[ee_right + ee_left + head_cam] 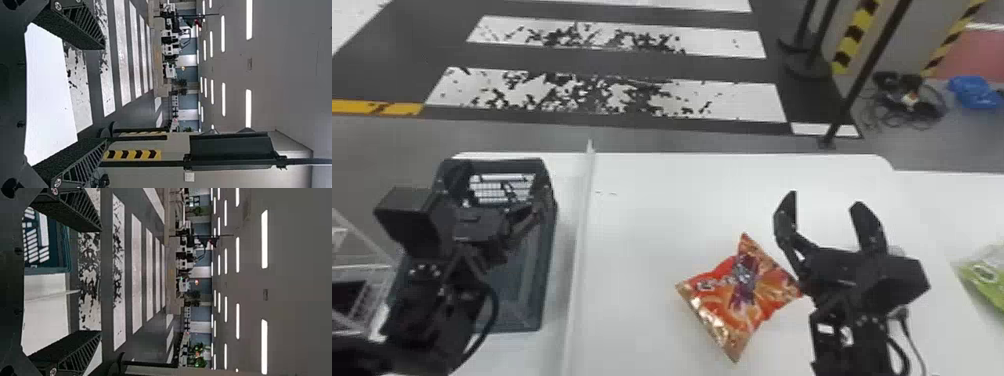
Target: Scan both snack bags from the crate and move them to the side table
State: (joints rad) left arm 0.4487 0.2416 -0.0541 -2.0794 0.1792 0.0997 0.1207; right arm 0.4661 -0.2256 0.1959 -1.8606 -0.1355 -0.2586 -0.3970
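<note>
So, the red snack bag (749,300) on the table (652,220) is marked with pale lettering (706,286). Left gripper (498,182) and right gripper (824,198) are spread wide.

The left tool (503,174) hangs over the crate (547,280), in the way from above; the crate's walls block sideways entry. A thin ridge (581,240) crosses the desk (657,215) beside it. A tool could pass between ridge and red bag (732,300). The right tool (825,198) obstructs between red bag and green bag (987,280).
</note>
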